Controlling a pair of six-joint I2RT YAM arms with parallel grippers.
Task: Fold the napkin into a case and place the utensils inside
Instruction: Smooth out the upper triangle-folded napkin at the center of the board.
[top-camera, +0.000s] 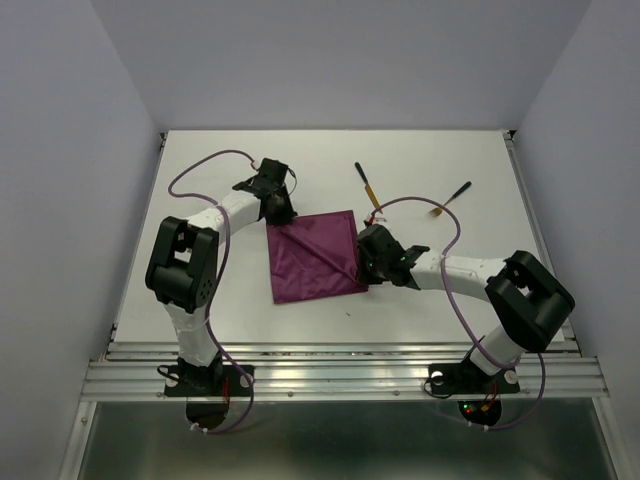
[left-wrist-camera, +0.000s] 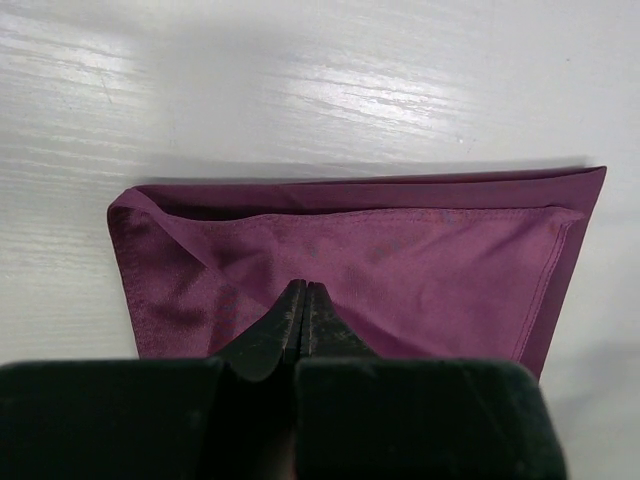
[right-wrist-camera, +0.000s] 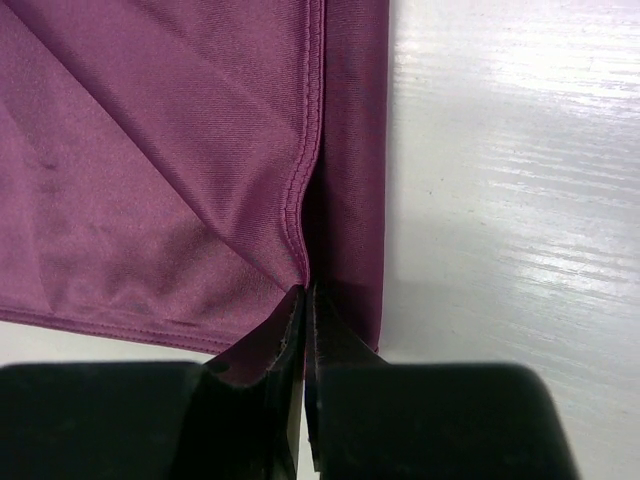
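The magenta-purple napkin (top-camera: 315, 255) lies in the middle of the white table, folded into two layers. The lower layer shows as a strip along one edge (left-wrist-camera: 400, 190) (right-wrist-camera: 350, 150). My left gripper (top-camera: 277, 215) is at its far-left corner, jaws pressed together just above the cloth (left-wrist-camera: 305, 287). My right gripper (top-camera: 365, 264) is at its near-right corner, shut on the top layer's hem (right-wrist-camera: 305, 292). Two utensils with black handles and gold ends lie beyond the napkin. One utensil (top-camera: 366, 186) is just past the far-right corner; the other utensil (top-camera: 450, 198) is further right.
Purple cables (top-camera: 205, 160) loop over the table from both arms. Grey walls close the table in on the left, back and right. A metal rail (top-camera: 340, 372) runs along the near edge by the arm bases.
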